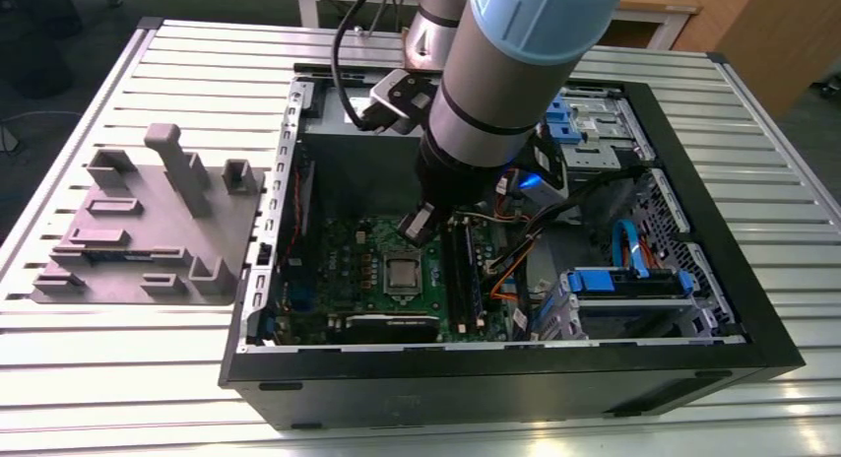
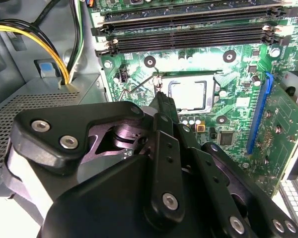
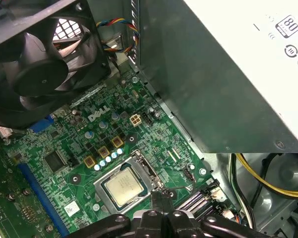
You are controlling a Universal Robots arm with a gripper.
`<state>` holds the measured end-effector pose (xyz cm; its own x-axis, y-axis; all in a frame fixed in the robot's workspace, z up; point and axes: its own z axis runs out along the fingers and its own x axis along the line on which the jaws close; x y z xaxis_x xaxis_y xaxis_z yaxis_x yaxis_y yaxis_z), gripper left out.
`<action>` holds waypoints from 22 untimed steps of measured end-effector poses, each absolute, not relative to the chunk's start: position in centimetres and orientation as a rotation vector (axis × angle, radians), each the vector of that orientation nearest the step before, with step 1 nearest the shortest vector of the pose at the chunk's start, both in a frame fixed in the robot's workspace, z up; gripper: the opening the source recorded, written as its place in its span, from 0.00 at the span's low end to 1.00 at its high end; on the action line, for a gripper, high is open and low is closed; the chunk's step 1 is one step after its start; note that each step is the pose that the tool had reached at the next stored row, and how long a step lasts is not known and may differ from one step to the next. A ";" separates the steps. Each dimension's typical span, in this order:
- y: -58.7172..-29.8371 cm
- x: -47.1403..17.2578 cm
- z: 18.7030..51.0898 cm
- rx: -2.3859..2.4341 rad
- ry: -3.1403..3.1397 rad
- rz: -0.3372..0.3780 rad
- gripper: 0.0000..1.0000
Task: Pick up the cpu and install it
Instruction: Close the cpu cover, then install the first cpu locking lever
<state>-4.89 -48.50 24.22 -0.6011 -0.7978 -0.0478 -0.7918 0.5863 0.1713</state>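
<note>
— Sitting in its socket frame (image 3: 123,187) on the green motherboard (image 3: 64,148) is the cpu (image 3: 123,190), silvery top up; it shows in both wrist views (image 2: 187,94) and as a small grey square in the exterior view (image 1: 402,271).

— And the gripper (image 3: 160,194)?

— Its slim black fingertips (image 2: 161,101) end right at the edge of the socket, at the lever corner, with the cpu just beside them. The jaws look drawn together to a narrow tip, with nothing between them.

— What surrounds the socket?

— Black memory slots (image 2: 188,29) run along one side, a blue slot (image 2: 258,114) along another. A black fan (image 3: 39,64) and the large grey power supply box (image 3: 228,74) stand near, with yellow cables (image 2: 39,39) beside it.

— Further out?

— The open black computer case (image 1: 736,309) lies on the ribbed metal tabletop (image 1: 105,378). A grey fixture block (image 1: 145,230) rests well apart, at the exterior view's left.
</note>
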 end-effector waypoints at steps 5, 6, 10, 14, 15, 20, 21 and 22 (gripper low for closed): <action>-48.5 -4.9 24.2 1.387 -2.767 -0.272 0.10; -48.5 -4.9 24.2 1.387 -2.767 -0.272 0.10; -48.5 -4.9 24.2 1.388 -2.767 -0.272 0.10; -48.5 -4.2 24.2 1.388 -2.767 -0.272 0.10; -48.5 -3.9 24.2 1.388 -2.767 -0.272 0.10; -47.6 -2.5 24.1 1.388 -2.767 -0.272 0.10; -47.5 -2.5 24.1 1.388 -2.767 -0.272 0.10; -47.3 -2.5 24.1 1.388 -2.767 -0.272 0.10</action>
<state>-2.49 -47.29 24.10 -0.6006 -0.7981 -0.0477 -0.7921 0.5859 0.1714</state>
